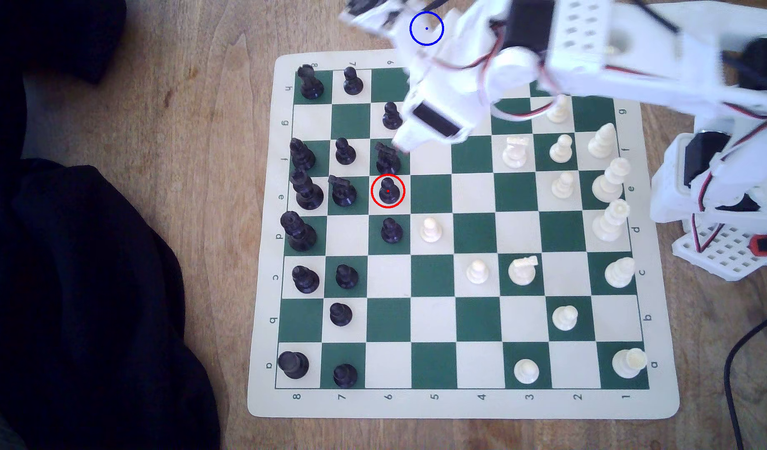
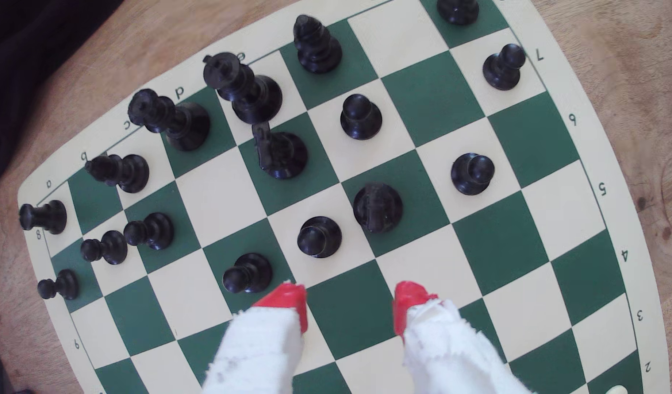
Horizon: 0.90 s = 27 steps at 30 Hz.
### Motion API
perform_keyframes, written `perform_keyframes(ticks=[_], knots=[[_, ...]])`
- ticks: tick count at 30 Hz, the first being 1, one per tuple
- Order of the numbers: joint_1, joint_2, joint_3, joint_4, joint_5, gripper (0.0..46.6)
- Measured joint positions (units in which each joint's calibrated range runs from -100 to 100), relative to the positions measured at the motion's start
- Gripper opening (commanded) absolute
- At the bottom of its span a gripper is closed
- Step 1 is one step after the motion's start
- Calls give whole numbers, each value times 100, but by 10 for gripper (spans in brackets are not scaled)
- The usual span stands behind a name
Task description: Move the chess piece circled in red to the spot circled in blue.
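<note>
The chess piece circled in red is a small black pawn (image 1: 388, 191) standing upright on a cream square in the board's sixth column; in the wrist view this pawn (image 2: 319, 236) is just ahead of the fingers. The blue circle (image 1: 426, 28) marks the spot beyond the board's far edge, and my white arm overlaps it, so little wood shows inside it. My gripper (image 1: 402, 143) hovers above the board beside a black knight (image 1: 388, 158), short of the pawn. Its red fingertips (image 2: 288, 303) stand apart over a green square; the gripper (image 2: 349, 303) is open and holds nothing.
Black pieces crowd round the pawn: a knight (image 1: 342, 191) to the exterior view's left, a pawn (image 1: 391, 231) one square nearer. White pieces stand toward the right. A dark cloth (image 1: 91, 281) covers the table's left side. The arm's base (image 1: 728, 207) and a black cable (image 1: 736, 368) lie right.
</note>
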<state>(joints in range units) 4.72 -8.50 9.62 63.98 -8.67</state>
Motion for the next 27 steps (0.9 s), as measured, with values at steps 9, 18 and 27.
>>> perform_keyframes(ticks=[9, 18, 27], knots=[[-229, 863, -687, 0, 0, 129], [-273, 1424, -795, 0, 0, 138], [-369, 1910, -850, 88, 0, 115]])
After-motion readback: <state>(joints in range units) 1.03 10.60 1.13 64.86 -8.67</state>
